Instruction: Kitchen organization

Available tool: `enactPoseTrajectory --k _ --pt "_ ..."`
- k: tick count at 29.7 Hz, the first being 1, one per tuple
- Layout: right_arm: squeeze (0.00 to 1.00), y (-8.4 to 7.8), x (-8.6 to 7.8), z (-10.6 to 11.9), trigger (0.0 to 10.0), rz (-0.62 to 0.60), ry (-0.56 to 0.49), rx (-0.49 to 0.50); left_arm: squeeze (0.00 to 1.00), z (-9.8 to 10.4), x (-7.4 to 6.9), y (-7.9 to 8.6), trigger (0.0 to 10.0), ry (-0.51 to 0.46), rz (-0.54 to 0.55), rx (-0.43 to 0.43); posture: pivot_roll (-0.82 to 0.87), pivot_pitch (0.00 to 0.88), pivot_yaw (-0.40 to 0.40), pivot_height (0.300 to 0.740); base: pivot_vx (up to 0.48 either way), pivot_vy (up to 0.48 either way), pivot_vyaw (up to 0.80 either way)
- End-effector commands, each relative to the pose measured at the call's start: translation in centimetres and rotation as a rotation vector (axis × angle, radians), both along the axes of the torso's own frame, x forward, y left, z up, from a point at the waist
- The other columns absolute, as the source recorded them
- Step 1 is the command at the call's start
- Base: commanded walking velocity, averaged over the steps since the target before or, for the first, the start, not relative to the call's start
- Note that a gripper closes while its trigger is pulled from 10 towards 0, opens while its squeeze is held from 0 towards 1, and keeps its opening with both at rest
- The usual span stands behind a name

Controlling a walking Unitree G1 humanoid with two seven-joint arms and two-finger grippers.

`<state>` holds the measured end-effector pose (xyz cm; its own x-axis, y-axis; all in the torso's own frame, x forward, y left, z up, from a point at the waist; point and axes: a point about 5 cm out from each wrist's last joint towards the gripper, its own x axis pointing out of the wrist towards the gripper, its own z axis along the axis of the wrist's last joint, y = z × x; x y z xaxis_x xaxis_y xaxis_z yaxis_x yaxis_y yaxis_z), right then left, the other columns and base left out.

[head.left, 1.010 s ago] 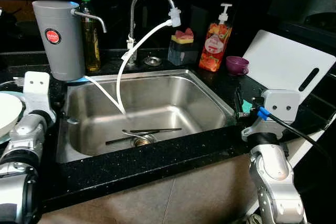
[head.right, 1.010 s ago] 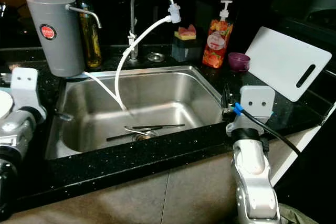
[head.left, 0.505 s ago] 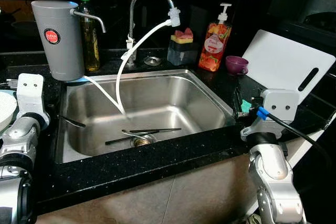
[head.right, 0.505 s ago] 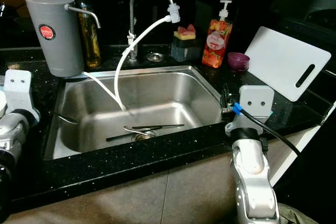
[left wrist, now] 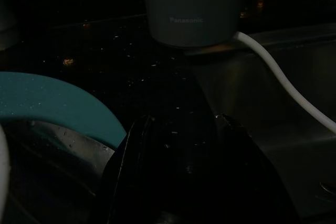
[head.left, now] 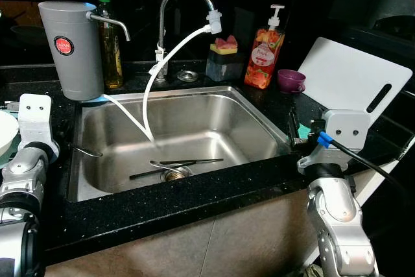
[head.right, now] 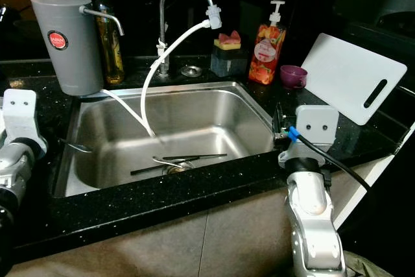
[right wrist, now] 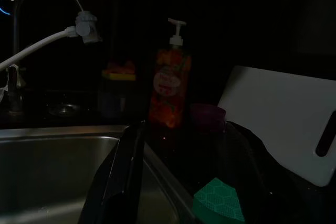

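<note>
A speckled black stone countertop (head.left: 194, 192) surrounds the stainless steel sink (head.left: 259, 118). Behind the sink stand a grey cylindrical water filter (head.left: 71, 50), an amber bottle (head.left: 113, 56) and a red pump bottle (head.left: 264, 56). Right of the sink sit a small purple cup (head.left: 292, 80), a white cutting board (head.left: 353, 76) and a green sponge (right wrist: 219, 201).

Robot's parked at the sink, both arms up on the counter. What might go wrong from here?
1. The right hand sits open over a green sponge, close to the purple cup and the leaning white cutting board; a careless sweep may topple them.
2. The white hose hangs from the faucet into the sink; an arm reaching for the utensils at the drain might snag it.
3. The left hand is beside a plate; a nudge may shift it.
</note>
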<state>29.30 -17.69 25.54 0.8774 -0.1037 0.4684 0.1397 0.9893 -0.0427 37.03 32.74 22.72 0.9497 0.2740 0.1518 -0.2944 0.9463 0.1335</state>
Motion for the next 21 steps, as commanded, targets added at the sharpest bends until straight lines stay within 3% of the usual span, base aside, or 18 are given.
enactPoseTrajectory --k 1,13,21 --pt "0.00 -0.38 -0.10 0.14 10.0 -0.008 -0.003 -0.002 0.00 -1.26 -0.37 0.38 10.0 0.045 0.014 -0.017 -0.03 0.090 -0.111 0.740 0.000 0.000 0.00" --pt "0.00 -0.16 0.06 0.17 10.0 -0.001 -0.006 0.001 0.00 -0.51 -0.64 1.14 10.0 0.021 0.042 -0.012 -0.02 0.083 -0.110 0.740 0.000 0.000 0.00" --pt "0.00 0.02 0.16 0.22 10.0 0.007 -0.007 0.003 0.00 -1.20 -0.78 1.08 10.0 0.034 0.038 -0.015 -0.02 0.089 -0.114 0.740 0.000 0.000 0.00"
